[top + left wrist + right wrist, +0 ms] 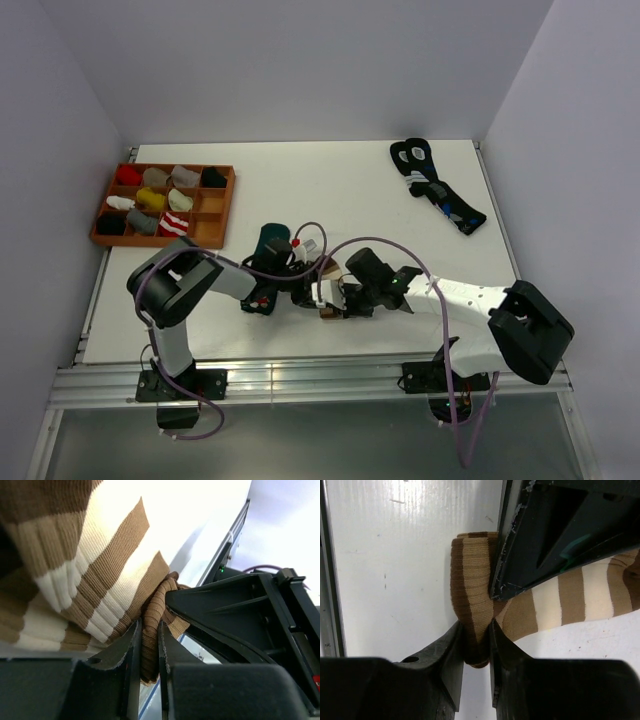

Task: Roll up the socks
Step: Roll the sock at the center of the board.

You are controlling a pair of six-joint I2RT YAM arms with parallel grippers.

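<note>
The socks' brown sock with cream stripes (100, 555) fills the left wrist view, and a bunched fold of it is pinched in my left gripper (149, 630), which is shut on it. In the right wrist view its brown end (470, 570) lies folded over on the white table, and my right gripper (476, 630) is shut on that fold. Both grippers meet near the table's front middle, left (310, 295) and right (335, 300), and they hide most of the sock (327, 311). The dark green sock (268, 240) lies just behind the left gripper.
A brown compartment tray (228, 205) holding several rolled socks sits at the back left. A black pair of socks with blue-and-white marks (437, 187) lies at the back right. The table's front edge and metal rail run close in front of both grippers.
</note>
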